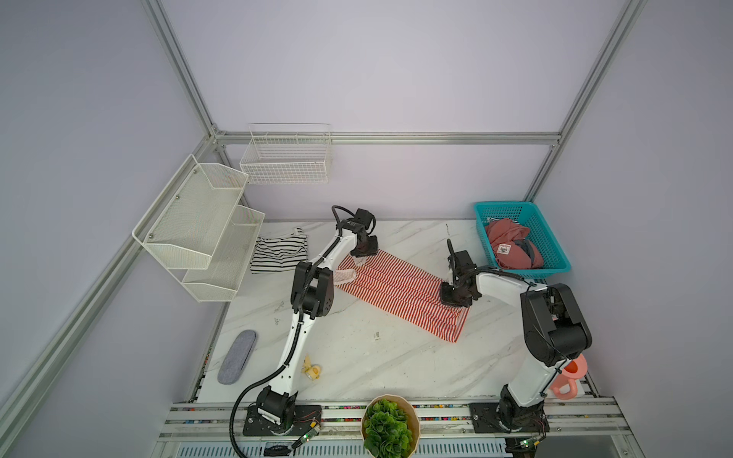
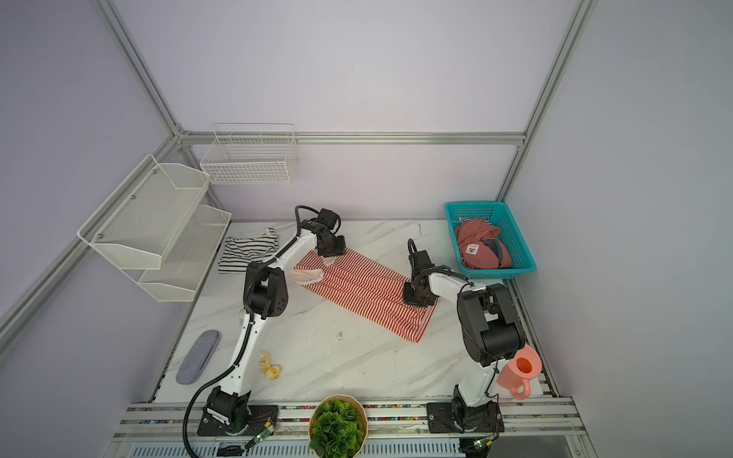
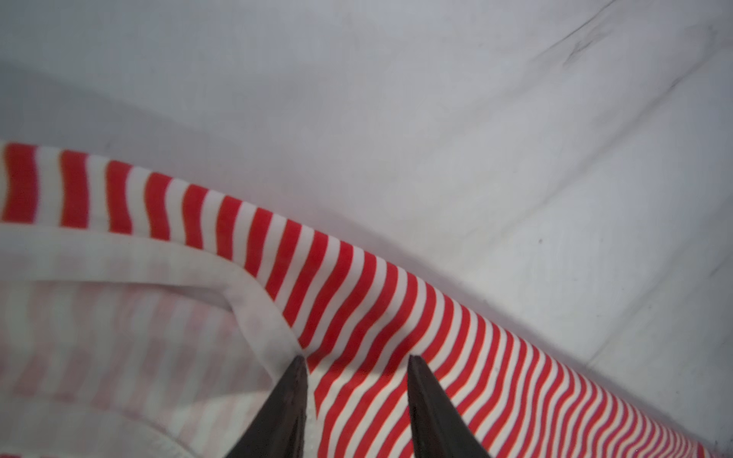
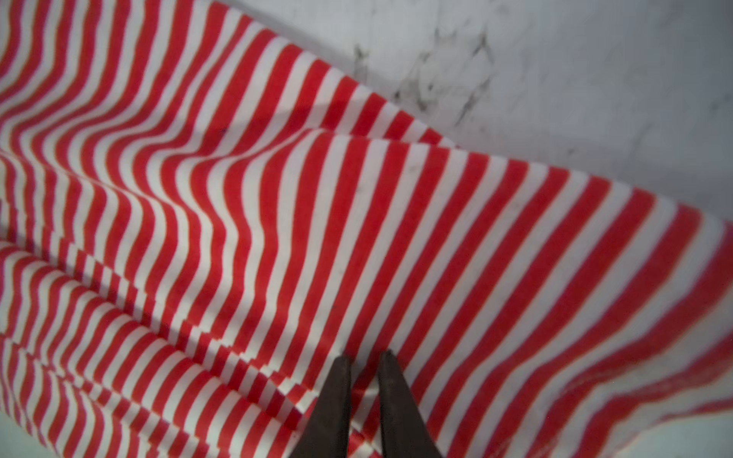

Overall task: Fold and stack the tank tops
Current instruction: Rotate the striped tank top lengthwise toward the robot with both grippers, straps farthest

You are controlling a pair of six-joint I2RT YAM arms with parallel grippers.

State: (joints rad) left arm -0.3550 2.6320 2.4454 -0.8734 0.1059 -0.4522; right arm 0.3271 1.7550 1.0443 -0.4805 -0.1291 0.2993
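Note:
The red-and-white striped tank top [image 1: 400, 293] [image 2: 365, 289] lies folded into a long band across the middle of the marble table. My left gripper [image 1: 363, 257] [image 3: 357, 359] is down at its white-trimmed armhole end, jaws apart over the cloth beside the trim. At the hem end my right gripper [image 1: 454, 301] [image 4: 365, 355] rests with only a narrow gap between its jaws and striped cloth showing in that gap. A black-and-white striped tank top [image 1: 277, 251] [image 2: 246, 250] lies folded at the back left.
A teal basket [image 1: 555, 253] at the back right holds a dusty-red garment [image 1: 511, 246]. White mesh shelves [image 1: 198, 234] hang at the left. A grey oval pad [image 1: 237, 357], a yellow toy [image 1: 311, 370], a pink pitcher [image 1: 569, 378] and a potted plant [image 1: 388, 428] stand along the front.

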